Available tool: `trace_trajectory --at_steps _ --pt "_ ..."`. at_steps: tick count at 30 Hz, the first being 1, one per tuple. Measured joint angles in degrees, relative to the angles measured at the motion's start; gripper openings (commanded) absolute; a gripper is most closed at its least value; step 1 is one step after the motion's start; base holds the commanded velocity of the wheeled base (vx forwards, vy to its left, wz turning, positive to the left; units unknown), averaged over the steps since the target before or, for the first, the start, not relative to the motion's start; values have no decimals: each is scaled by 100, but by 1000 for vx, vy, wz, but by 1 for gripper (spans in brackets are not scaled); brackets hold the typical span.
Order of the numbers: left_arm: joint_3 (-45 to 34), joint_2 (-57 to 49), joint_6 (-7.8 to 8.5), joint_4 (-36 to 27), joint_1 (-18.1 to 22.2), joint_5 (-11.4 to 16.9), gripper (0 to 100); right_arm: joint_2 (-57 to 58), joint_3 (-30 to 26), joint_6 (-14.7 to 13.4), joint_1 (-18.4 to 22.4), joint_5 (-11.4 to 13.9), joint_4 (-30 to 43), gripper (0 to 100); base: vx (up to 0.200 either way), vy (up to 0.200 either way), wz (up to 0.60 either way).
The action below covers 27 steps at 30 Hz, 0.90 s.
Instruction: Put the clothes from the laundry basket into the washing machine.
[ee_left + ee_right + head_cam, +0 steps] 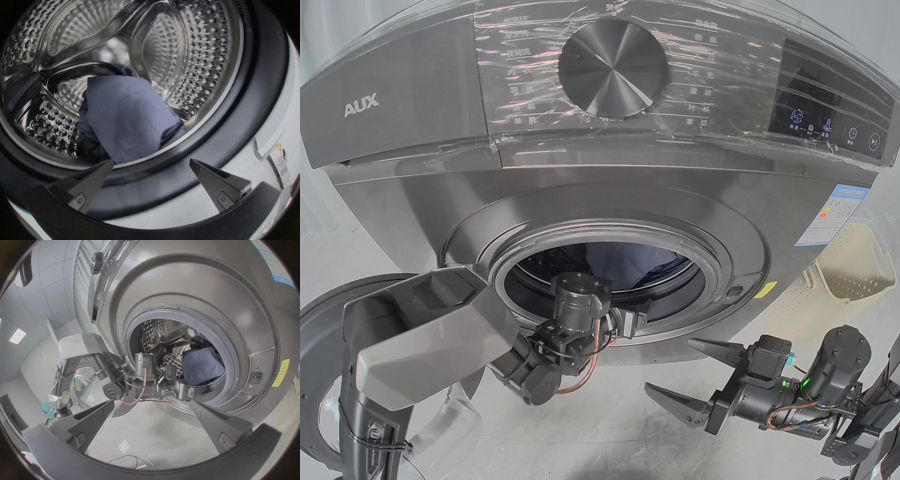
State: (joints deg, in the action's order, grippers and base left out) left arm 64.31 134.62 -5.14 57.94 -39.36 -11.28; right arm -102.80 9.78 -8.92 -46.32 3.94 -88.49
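Blue cloth [128, 118] in the drum [187, 62], left and right jaws open, empty; basket [850, 269] interior hidden, so more may remain

Left arm [431, 337] stretched forward, jaws spread, right arm [840, 365] farther back, jaws spread

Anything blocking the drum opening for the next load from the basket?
Yes: the left gripper, jaws open, sits at the lower edge of the drum opening, its wrist in front of it. The door is swung wide open. Inside, a blue garment leaves room above. Nothing visible lies between the right gripper and the laundry basket.
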Motion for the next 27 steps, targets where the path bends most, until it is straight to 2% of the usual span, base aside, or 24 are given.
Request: trace_trajectory --at_steps 11,17,21,27 --pt "-2461 -1629 90 983 -623 268 100 407 -549 0 -362 -11 13 100 0 0 0" --pt "-3521 -2498 91 1412 -856 310 100 986 -820 -54 -362 -351 137 100 0 0 0" --pt "-4148 -2928 94 1831 -897 313 100 1432 -863 -106 -144 -538 305 100 0 0 0" --pt "-5012 -3291 110 2822 -879 263 100 1909 -874 -100 694 -640 468 100 0 0 0"
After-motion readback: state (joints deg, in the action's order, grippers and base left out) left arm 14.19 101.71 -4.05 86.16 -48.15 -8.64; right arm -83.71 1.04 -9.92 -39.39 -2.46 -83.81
